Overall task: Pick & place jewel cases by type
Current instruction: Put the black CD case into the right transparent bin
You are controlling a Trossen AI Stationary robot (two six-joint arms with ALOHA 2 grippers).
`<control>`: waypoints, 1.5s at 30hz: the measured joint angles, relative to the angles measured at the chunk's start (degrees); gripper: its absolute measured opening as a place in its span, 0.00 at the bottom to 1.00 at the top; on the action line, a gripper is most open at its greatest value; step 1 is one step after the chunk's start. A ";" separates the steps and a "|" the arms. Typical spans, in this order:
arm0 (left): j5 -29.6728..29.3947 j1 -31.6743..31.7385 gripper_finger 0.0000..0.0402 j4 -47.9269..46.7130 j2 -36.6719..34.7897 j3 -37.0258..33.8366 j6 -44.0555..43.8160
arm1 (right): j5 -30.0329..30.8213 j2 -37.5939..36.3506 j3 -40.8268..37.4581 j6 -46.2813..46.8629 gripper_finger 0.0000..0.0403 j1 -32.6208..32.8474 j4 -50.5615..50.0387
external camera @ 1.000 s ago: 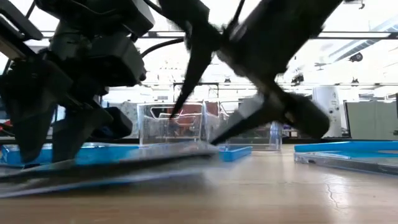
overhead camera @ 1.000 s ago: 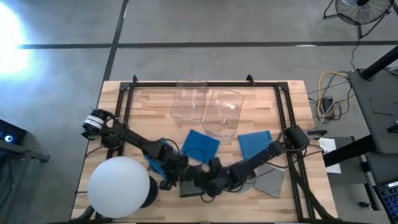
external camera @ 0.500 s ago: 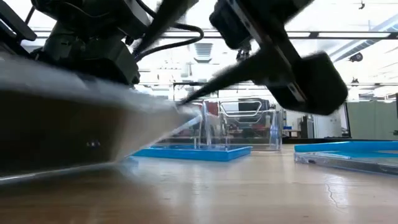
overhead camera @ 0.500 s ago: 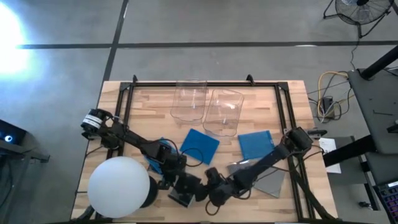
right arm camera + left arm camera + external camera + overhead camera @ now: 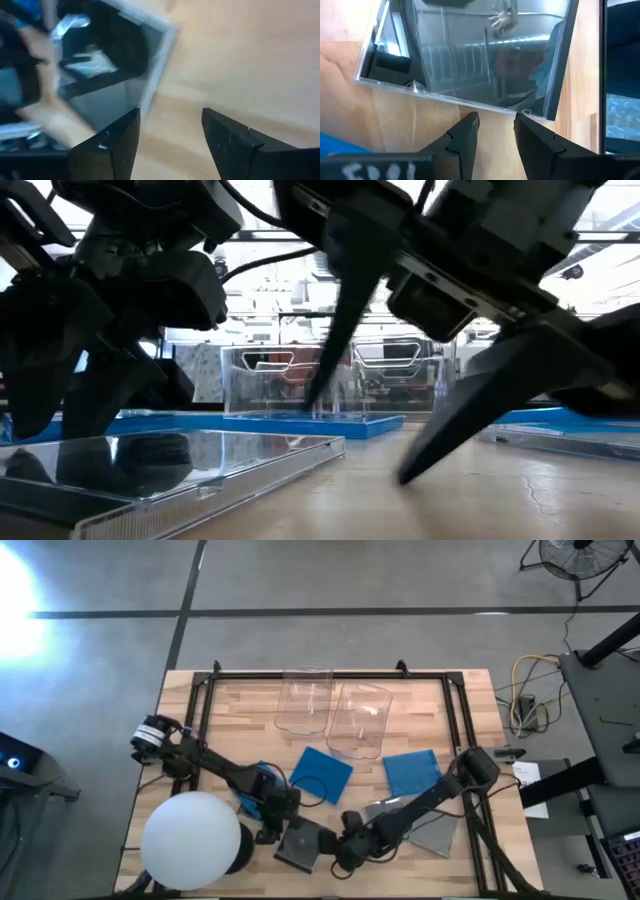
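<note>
A grey jewel case (image 5: 300,843) lies flat on the table close to its near edge, large in the left wrist view (image 5: 470,50) and in the low view (image 5: 170,465). My left gripper (image 5: 277,825) (image 5: 495,127) is open, its fingertips just short of the case's nearest edge. My right gripper (image 5: 345,848) (image 5: 167,135) is part open at the case's right side, clear of it. Two blue cases (image 5: 322,773) (image 5: 410,772) lie flat mid-table. A third blue case (image 5: 250,798) is partly under my left arm. Another grey case (image 5: 435,830) sits under my right arm.
Two clear plastic bins (image 5: 303,700) (image 5: 358,720) stand toward the far edge. A white round dome (image 5: 190,835) hides the near left corner. A black frame (image 5: 330,675) runs round the table. Bare wood shows between the bins and the blue cases.
The grey case stood tipped up at my left gripper half a second ago and now lies flat on the table near the near edge. My right gripper has drawn a little toward the near edge and stands off the case.
</note>
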 joint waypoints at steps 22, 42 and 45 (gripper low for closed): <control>1.55 -0.93 0.29 6.01 0.02 -0.37 1.75 | -2.94 2.66 0.38 -16.41 0.52 -5.42 7.47; 1.19 -0.93 0.29 6.72 0.02 -1.57 4.42 | -1.42 -1.95 3.52 -34.35 0.52 -3.56 7.49; 1.34 -0.93 0.29 6.85 0.02 -1.67 3.59 | -0.15 -1.98 3.57 -33.67 0.52 -3.58 7.33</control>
